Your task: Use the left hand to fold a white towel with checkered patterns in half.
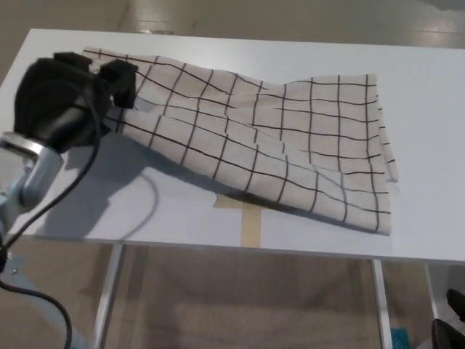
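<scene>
Head view, the only one. Left robot hand (69,98) raised at the left, above the surface (429,87), fingers (120,76) clamped on the near-left corner of the white checkered towel (290,138). Left end of the towel lifted clear and hanging from that grip, casting a broad shadow (145,174) onto the surface beneath. Right end lying flat, far-right and near-right corners down, the near-right one close to the front edge of the surface. Cloth stretched on a slant between the lifted end and the resting end, creased along the diagonal. Strip of tan tape (251,218) on the surface partly covered by the towel's near edge. Black cable (94,156) trailing from the wrist down past the front edge. Right robot hand just showing at the bottom-right corner of the picture.

Judged by the lie of things: grasp made, lift well under way, fold itself not yet done. Towel already in layers, a lower one showing at its right edge; lifted end not yet over the right half. Remaining: carry the held end across to the right, lay it onto the resting end with edges roughly matched, release. Likely trouble: dragging the flat half sideways instead of folding over it.
</scene>
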Motion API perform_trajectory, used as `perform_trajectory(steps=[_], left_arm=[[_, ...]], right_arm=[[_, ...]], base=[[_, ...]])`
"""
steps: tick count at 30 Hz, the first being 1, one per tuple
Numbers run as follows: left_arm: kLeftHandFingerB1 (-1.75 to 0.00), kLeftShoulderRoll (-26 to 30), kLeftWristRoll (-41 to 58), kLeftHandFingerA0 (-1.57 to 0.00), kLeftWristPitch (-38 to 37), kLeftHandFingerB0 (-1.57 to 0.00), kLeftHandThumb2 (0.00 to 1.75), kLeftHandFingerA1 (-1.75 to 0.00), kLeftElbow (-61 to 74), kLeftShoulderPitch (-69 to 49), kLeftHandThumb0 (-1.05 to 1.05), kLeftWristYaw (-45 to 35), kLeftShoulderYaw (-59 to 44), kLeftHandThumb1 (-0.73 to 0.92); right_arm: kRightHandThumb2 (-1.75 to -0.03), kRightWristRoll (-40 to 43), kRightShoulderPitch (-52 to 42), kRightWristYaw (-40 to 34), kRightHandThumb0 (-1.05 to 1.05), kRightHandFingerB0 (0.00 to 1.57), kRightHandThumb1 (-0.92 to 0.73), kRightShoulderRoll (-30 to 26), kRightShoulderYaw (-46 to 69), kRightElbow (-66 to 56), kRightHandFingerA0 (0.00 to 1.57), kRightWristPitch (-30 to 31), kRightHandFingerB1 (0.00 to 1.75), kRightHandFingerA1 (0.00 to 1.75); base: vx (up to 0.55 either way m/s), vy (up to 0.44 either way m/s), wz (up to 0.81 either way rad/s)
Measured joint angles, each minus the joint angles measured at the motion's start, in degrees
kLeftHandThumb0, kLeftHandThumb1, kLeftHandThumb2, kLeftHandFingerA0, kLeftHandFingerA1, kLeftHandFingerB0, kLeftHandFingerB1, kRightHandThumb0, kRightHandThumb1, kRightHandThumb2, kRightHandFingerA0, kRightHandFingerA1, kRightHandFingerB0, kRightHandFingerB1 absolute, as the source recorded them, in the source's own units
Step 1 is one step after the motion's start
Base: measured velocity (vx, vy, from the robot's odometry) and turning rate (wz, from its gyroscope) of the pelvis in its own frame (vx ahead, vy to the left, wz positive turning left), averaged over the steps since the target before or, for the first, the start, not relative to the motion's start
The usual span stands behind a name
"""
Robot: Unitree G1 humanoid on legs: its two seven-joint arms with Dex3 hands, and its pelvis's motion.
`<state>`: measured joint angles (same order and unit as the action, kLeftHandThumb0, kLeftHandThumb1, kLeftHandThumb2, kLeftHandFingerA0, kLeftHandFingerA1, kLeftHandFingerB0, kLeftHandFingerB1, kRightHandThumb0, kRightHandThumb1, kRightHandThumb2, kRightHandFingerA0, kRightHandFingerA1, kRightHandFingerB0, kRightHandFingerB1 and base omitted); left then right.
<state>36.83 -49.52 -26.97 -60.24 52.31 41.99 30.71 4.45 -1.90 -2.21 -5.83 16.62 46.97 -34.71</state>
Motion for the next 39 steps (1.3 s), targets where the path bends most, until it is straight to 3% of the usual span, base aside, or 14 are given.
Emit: perform_trajectory(steps=[12,13,14,16,17,18,19,20,22,27,29,30,31,39], left_arm=[[-1.74,-0.38,-2.4,-0.82,-1.0,-0.6,0.56,-1.75,1.3,6.37,-0.26,1.75,2.5,0.66],[-1.29,-0.47,-2.57,-1.16,-1.0,-0.93,0.82,-1.41,1.4,6.69,-0.33,1.83,2.62,0.46],[-1.29,-1.05,-3.53,-1.16,-1.0,-0.93,0.82,-1.41,1.69,8.1,-0.32,2.16,3.87,0.46],[-1.29,-1.6,-4.21,-1.16,-1.07,-0.94,0.8,-1.41,1.93,9.04,-0.32,2.31,4.86,0.43],[-1.6,-2.6,-5.51,-0.87,-1.38,-0.73,0.57,-1.74,2.4,10.89,-0.28,2.41,6.95,0.58],[-1.6,-2.97,-5.92,-0.87,-1.54,-0.73,0.57,-1.74,2.61,11.53,-0.28,2.42,7.65,0.58],[-1.58,-4.18,-7.15,-0.88,-2.12,-0.75,0.57,-1.73,3.34,13.44,-0.28,2.43,9.53,0.55],[-1.32,-4.46,-7.47,-0.9,-2.29,-0.92,0.57,-1.68,3.54,13.89,-0.32,2.43,9.97,0.51],[-1.19,-5.97,-8.86,-0.92,-3.05,-0.97,0.57,-1.7,4.43,15.9,-0.29,2.44,12.16,0.53],[-1.3,-11.19,-12.67,-0.94,-4.67,-0.94,0.6,-1.66,6.27,19.54,-0.36,3.17,18.09,0.51],[-1.02,-13.78,-14.22,-0.95,-5.44,-1.02,0.58,-1.7,6.57,20.71,-0.3,3.6,20.67,0.53],[-1.02,-14.62,-14.75,-0.95,-5.71,-1.02,0.58,-1.7,6.7,21.0,-0.3,3.74,21.56,0.53],[-1.2,-15.49,-15.33,-1.25,-6.02,-0.97,0.8,-1.41,6.84,21.26,-0.31,3.93,22.48,0.4],[-1.27,-21.14,-19.29,-1.24,-6.78,-0.95,0.76,-1.46,7.55,22.05,-0.35,4.85,27.58,0.39]], right_arm=[[-0.63,0.7,0.57,0.4,-0.5,0.5,-0.72,-0.02,0.12,0.67,0.49,-0.71,0.38,0.47],[-0.63,0.7,0.67,0.39,-0.51,0.5,-0.73,-0.02,0.11,0.7,0.49,-0.72,0.38,0.47],[-0.63,0.65,0.76,0.26,-0.51,0.5,-0.74,-0.08,0.1,0.83,0.49,-0.76,0.38,0.47],[-0.63,0.62,0.82,0.13,-0.51,0.5,-0.74,-0.11,0.07,0.86,0.49,-0.78,0.38,0.47],[-0.63,0.49,0.82,-0.05,-0.53,0.5,-0.75,-0.15,-0.07,0.87,0.49,-0.81,0.38,0.47],[-0.63,0.44,0.82,-0.12,-0.53,0.5,-0.75,-0.16,-0.13,0.86,0.49,-0.83,0.38,0.47],[-0.63,0.24,0.82,-0.3,-0.53,0.5,-0.76,-0.17,-0.28,0.85,0.49,-0.86,0.38,0.48],[-0.64,0.18,0.82,-0.36,-0.53,0.5,-0.76,-0.18,-0.31,0.85,0.49,-0.88,0.38,0.48],[-0.64,-0.1,0.79,-0.66,-0.53,0.51,-0.76,-0.26,-0.42,0.86,0.5,-0.9,0.39,0.49],[-0.64,-0.92,0.81,-1.4,-0.54,0.53,-0.77,-0.34,-0.78,0.5,0.5,-0.92,0.39,0.5],[-0.64,-1.15,0.86,-1.53,-0.54,0.54,-0.76,-0.36,-0.89,0.24,0.51,-0.92,0.39,0.51],[-0.64,-1.19,0.92,-1.54,-0.54,0.54,-0.76,-0.36,-0.93,0.14,0.51,-0.92,0.39,0.51],[-0.64,-1.22,1.02,-1.54,-0.54,0.56,-0.77,-0.36,-0.94,0.0,0.53,-0.92,0.4,0.52],[-0.63,-1.13,2.31,-1.56,-0.53,0.6,-0.76,-0.36,-0.72,-0.1,0.57,-0.92,0.41,0.54]], base=[[0.0,0.0,0.0],[0.0,0.0,0.0],[0.0,0.0,0.08],[0.0,0.0,0.0],[0.0,0.0,0.0],[0.0,0.0,0.0],[0.0,0.0,0.0],[0.0,0.0,0.0],[0.0,0.0,0.0],[0.0,0.0,0.0],[0.0,0.0,0.0],[0.0,0.0,0.0],[0.0,0.0,0.0],[0.0,0.0,0.0]])
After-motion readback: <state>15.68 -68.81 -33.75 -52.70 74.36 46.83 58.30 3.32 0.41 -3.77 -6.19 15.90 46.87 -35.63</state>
